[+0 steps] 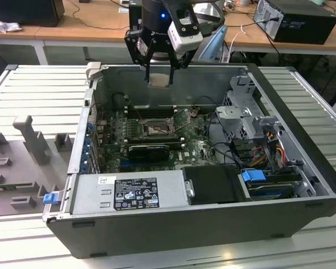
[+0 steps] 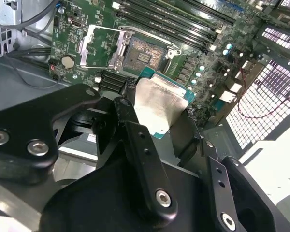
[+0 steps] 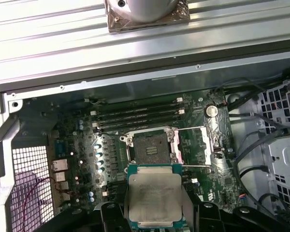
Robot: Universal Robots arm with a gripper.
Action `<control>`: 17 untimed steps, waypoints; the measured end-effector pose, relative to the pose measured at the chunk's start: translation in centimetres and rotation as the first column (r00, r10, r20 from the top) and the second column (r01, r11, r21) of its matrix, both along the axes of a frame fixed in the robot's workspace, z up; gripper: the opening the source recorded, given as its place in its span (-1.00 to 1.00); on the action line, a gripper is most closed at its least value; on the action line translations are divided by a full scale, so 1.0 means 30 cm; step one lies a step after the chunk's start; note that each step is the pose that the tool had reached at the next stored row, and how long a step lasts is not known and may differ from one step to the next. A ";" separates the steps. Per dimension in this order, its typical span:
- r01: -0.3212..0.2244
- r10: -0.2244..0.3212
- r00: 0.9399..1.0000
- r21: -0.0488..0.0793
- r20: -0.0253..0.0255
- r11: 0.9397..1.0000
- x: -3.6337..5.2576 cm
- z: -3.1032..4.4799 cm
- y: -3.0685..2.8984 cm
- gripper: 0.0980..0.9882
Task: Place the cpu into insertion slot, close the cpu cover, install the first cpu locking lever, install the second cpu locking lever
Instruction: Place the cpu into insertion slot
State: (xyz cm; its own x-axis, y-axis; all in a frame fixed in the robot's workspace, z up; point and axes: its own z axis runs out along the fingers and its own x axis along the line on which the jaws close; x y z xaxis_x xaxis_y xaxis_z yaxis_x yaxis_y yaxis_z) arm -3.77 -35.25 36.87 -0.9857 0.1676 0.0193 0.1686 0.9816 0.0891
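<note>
A grey slatted table [image 1: 33,89] carries an open computer case [image 1: 157,224] lying on its side, with wooden desks behind it. My gripper [image 1: 158,78] hangs over the far part of the case, fingers [image 2: 128,92] clamped on opposite edges of the cpu [image 1: 158,80]. In both wrist views I see the chip's silver top [image 2: 157,106] [image 3: 154,195] facing the cameras. It is in the air, well apart from the board. Below it the insertion slot [image 1: 155,130] [image 3: 150,145] lies bare and dark, with nothing seated in it. The cpu cover [image 2: 117,53] [image 3: 209,145] is swung open to one side of the socket. Long black memory slots [image 3: 137,116] run just beside the socket on the green board.
</note>
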 end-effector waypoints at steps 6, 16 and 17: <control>0.029 -0.029 1.000 0.000 0.000 1.000 0.000 0.000 0.000 -0.03; 0.086 -0.086 0.996 0.000 0.000 0.996 0.000 0.000 0.000 -0.03; 0.090 -0.090 0.996 0.000 0.000 0.996 0.000 0.000 0.000 -0.03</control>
